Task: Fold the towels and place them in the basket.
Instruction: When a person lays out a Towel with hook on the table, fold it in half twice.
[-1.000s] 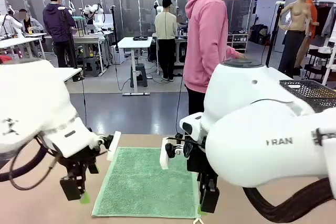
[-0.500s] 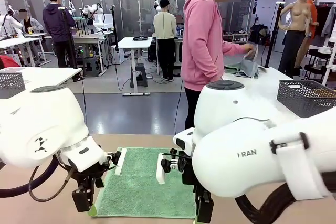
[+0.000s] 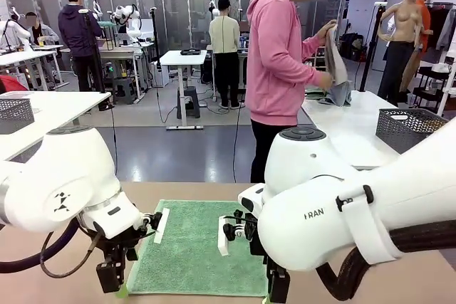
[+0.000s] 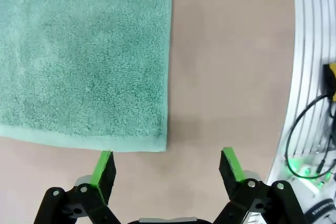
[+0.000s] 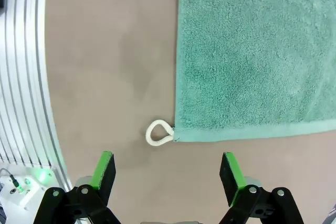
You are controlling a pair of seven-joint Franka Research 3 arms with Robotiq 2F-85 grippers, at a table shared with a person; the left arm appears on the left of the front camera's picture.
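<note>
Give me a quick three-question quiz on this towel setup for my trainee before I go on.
1. True or false: the right gripper is shut on the green towel.
2. The towel's white loop lies just ahead of which gripper? A) left B) right C) neither
3. Fill in: the person holds up a ____ towel.

Key
1. False: it is open, as is the left gripper, each by a near corner of the towel.
2. B.
3. Grey: the grey towel hangs from the person's raised hand.
</note>
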